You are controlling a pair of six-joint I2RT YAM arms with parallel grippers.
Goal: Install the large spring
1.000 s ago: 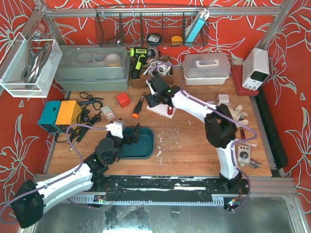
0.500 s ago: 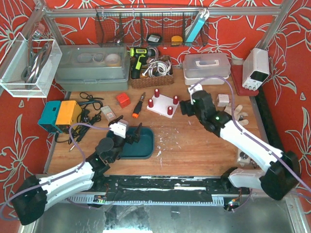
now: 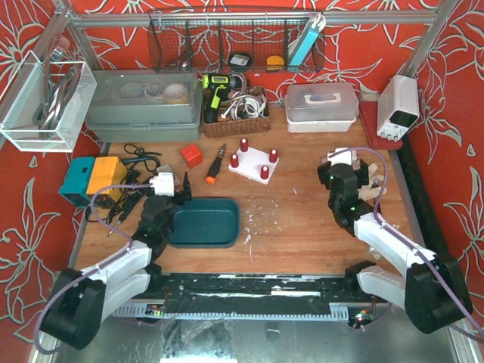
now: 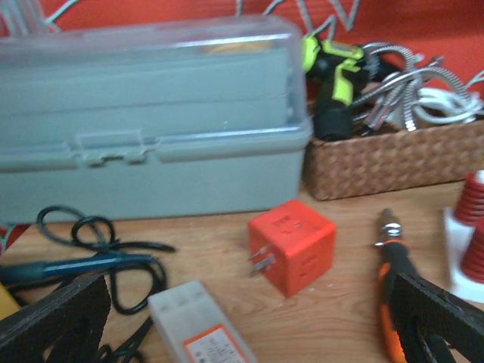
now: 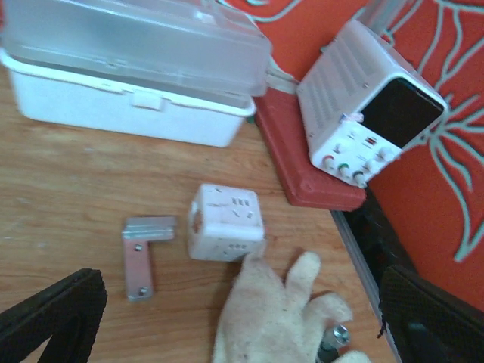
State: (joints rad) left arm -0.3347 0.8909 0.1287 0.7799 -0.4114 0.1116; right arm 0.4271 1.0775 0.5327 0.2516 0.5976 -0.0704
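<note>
The white fixture plate with red posts lies at the back centre of the table; two of its posts show at the right edge of the left wrist view. No large spring shows in any view. My left gripper is open and empty, raised at the left end of the teal tray; in its own view it faces a red plug cube. My right gripper is open and empty by the work glove, and in its own view it is over the glove.
A grey toolbox, a wicker basket, an orange screwdriver and black cables lie ahead of the left gripper. A white cube, a metal bracket, a white box and a power supply lie ahead of the right gripper.
The right arm swung away from the fixture plate, right to the glove. The left gripper moved left from over the tray toward the cables.
</note>
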